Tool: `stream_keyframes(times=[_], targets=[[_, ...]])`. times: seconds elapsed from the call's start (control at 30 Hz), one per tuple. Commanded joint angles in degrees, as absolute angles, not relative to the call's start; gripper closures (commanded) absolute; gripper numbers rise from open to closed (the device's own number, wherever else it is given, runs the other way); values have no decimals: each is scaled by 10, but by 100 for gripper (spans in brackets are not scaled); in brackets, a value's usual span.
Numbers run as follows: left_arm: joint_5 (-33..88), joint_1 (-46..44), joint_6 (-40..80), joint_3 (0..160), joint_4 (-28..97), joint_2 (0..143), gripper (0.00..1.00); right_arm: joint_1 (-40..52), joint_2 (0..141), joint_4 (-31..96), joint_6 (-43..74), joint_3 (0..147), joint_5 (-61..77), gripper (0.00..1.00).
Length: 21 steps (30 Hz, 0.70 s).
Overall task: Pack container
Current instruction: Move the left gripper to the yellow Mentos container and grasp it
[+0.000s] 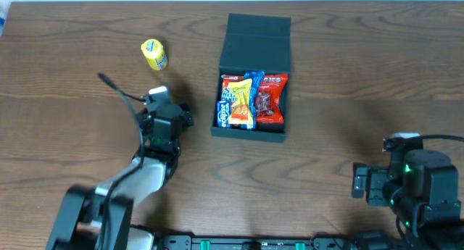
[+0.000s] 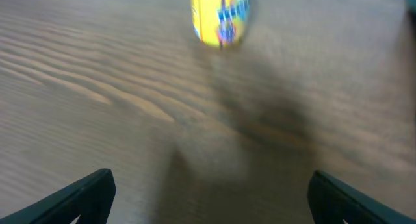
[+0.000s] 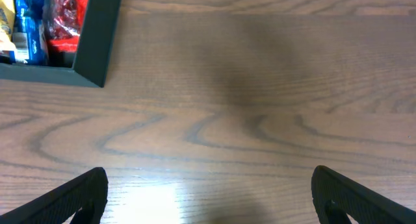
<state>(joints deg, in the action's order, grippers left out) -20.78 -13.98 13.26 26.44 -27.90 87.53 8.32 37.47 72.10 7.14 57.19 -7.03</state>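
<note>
The dark green-black container [image 1: 255,38] stands at the table's middle back with its flap lid open away from me. Inside lie a yellow-blue packet [image 1: 238,99] and a red packet [image 1: 270,98]. A small yellow can lies on the table to the left of the box, and shows blurred ahead in the left wrist view [image 2: 220,16]. My left gripper [image 1: 161,98] is open and empty, a short way in front of that yellow can. My right gripper [image 1: 359,181] is open and empty near the front right. The box's corner [image 3: 97,49] shows in the right wrist view.
The wooden table [image 1: 348,61] spreads all round the box. A dark cable [image 1: 116,87] runs from the left arm toward the back left.
</note>
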Motion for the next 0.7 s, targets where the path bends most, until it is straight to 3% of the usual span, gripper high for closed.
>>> stream_keyframes(times=[0.0,0.67], targets=[[-190,-126,87,315,-287,925,5,77,374,720,66,573,-69,1],[-135,-46,12,547,-286,1139,5,77,374,720,66,573,-69,1]])
